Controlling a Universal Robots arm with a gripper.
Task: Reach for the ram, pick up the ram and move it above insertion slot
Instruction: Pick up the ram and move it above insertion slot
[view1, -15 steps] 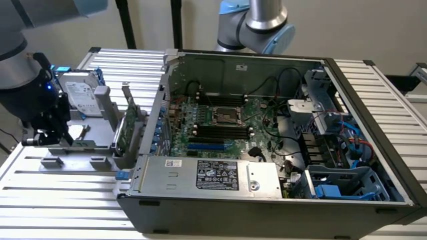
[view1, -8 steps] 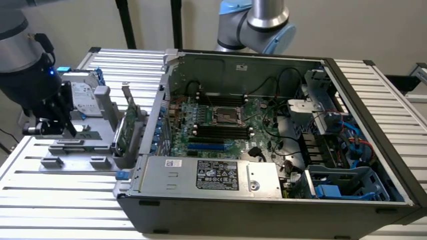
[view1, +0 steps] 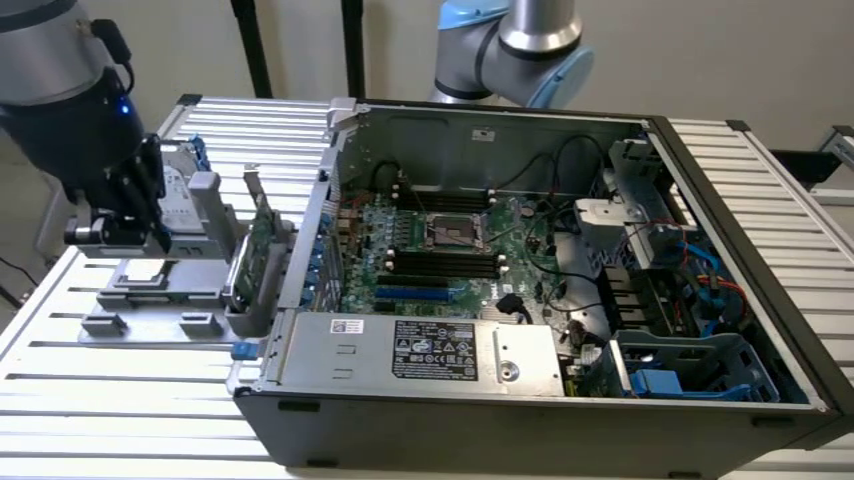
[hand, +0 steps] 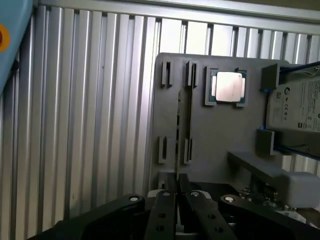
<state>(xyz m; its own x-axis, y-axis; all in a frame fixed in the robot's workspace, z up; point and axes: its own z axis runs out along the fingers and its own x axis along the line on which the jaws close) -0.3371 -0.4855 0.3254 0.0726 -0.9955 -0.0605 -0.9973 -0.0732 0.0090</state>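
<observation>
Wrist view: gripper (hand: 176, 197) closed edge-on around ram (hand: 176, 181), over the grey holder (hand: 215, 130) at its slotted end. Thin, light, stiff, fragile board; best held by bare long edges, clear of chips.

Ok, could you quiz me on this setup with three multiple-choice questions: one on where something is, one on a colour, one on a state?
1. Where is the gripper?
A. inside the computer case
B. over the grey fixture beside the case
C. on the power supply

2. What colour is the short slot next to the black memory slots?
A. red
B. white
C. blue

3. How is the case?
A. open
B. closed
C. upside down

Answers:
1. B: the gripper hangs over the fixture, at the exterior view's left of the case.
2. C: its plastic is blue.
3. A: the motherboard is exposed.
</observation>
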